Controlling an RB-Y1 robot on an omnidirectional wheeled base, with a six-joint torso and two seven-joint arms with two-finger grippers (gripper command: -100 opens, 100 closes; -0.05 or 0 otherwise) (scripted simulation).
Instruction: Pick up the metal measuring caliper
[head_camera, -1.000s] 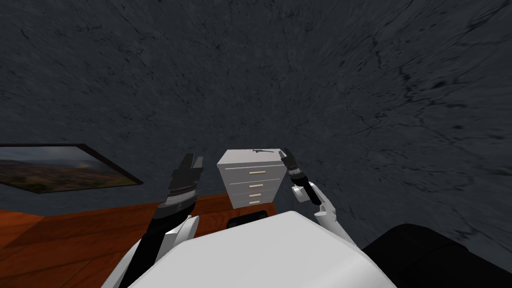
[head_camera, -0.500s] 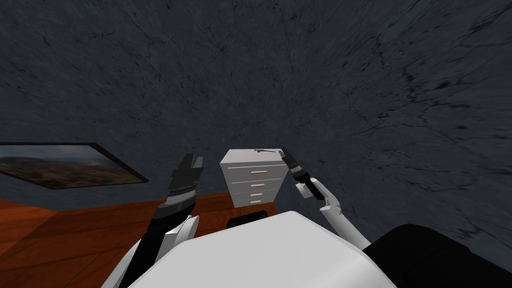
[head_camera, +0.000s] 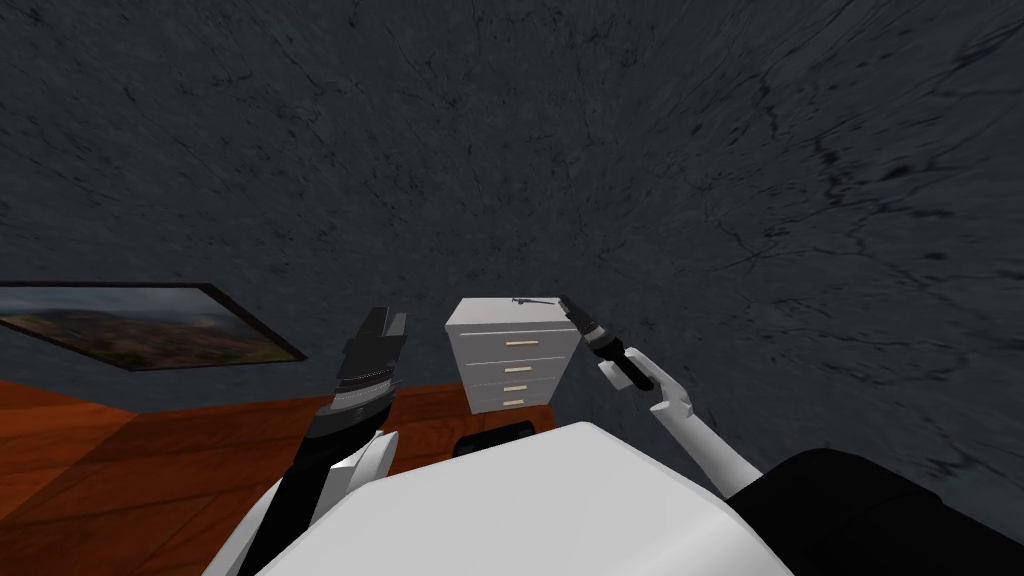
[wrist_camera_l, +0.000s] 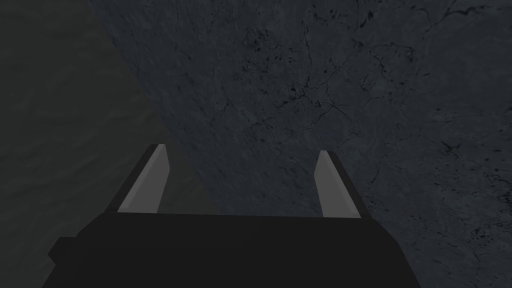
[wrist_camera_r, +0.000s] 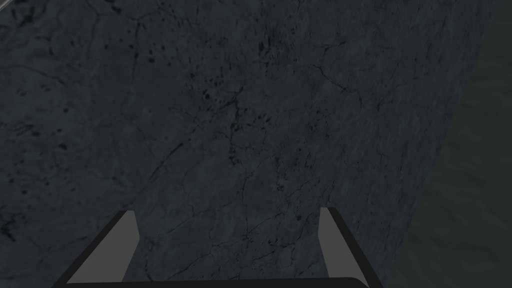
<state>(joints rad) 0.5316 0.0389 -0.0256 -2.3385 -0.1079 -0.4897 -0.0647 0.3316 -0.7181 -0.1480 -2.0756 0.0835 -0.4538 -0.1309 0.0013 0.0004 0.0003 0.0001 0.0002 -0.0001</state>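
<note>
Careful, the right gripper (head_camera: 565, 300), spread wide near the caliper (head_camera: 527, 300) on the drawers (head_camera: 515, 365), could knock it off; the left gripper (wrist_camera_l: 240, 150) is spread too

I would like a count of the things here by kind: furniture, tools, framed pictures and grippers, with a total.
chest of drawers: 1
caliper: 1
framed picture: 1
grippers: 2, the left gripper and the right gripper
total: 5
</note>
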